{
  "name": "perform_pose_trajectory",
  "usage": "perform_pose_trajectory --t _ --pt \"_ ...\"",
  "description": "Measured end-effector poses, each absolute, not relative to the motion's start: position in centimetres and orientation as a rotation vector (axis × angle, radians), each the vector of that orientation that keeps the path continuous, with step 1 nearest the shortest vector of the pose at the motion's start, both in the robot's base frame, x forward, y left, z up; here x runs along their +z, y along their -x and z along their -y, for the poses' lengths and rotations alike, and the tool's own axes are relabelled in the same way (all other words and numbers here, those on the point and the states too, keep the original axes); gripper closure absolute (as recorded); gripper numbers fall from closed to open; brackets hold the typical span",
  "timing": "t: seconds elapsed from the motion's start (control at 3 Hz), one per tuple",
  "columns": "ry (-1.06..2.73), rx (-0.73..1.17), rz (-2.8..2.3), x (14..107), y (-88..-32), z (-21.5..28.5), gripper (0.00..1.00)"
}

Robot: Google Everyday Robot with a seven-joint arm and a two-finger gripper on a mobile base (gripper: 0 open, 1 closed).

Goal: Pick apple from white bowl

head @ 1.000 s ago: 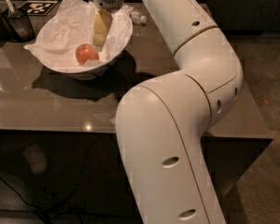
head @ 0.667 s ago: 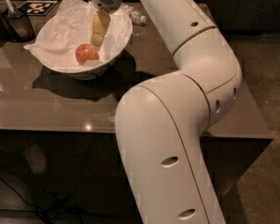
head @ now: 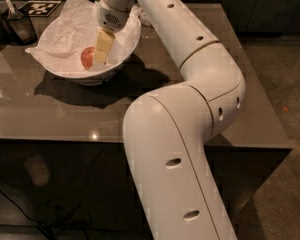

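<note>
Dim room around a dark glossy bench [head: 40, 114], seen from above. At far left, toward 10 o'clock from the bowl, a dark container [head: 17, 28] with a utensil [head: 6, 1] standing in it; no part in the job. Just past it, at 11 o'clock, a black-and-white marker card [head: 40, 6] lying flat. Next along, the white bowl [head: 102, 73], wide and sloping, lined with crumpled white paper [head: 65, 29] spilling over the rim. Low in its hollow, toward 6 o'clock from the bowl's middle, the apple [head: 86, 57], red-orange, resting on the paper. Directly at the apple's 3 o'clock, the pincer [head: 103, 49], reaching down into the bowl from 12 o'clock, either against the apple's side or just beside it; cannot tell which. Cannot tell either whether spread or pressed together, nor whether pinching anything: only one pale yellowish face showing. Further right, the white arm [head: 190, 49], sweeping from the bowl out to 3 o'clock, then bending down toward 6 o'clock and filling the foreground.

Judged as mid-task. Done: reach into the bowl, down to apple level. Left: getting a sure hold around the apple, closing, lifting clear of the rim. Not yet raised, to judge by the apple's seat on the paper. Worth watching for loose paper snagging or coming up along with the fruit.
</note>
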State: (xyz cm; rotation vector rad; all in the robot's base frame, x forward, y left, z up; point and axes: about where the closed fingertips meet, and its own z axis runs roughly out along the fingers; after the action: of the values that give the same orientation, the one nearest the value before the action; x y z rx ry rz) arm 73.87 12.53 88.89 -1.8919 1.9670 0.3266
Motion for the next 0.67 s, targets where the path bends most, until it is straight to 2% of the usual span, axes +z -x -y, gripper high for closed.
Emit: perform_pose_trajectory --t 0.67 --pt "1.867 0.308 -1.943 89.23 -73.79 -13.90 0.00"
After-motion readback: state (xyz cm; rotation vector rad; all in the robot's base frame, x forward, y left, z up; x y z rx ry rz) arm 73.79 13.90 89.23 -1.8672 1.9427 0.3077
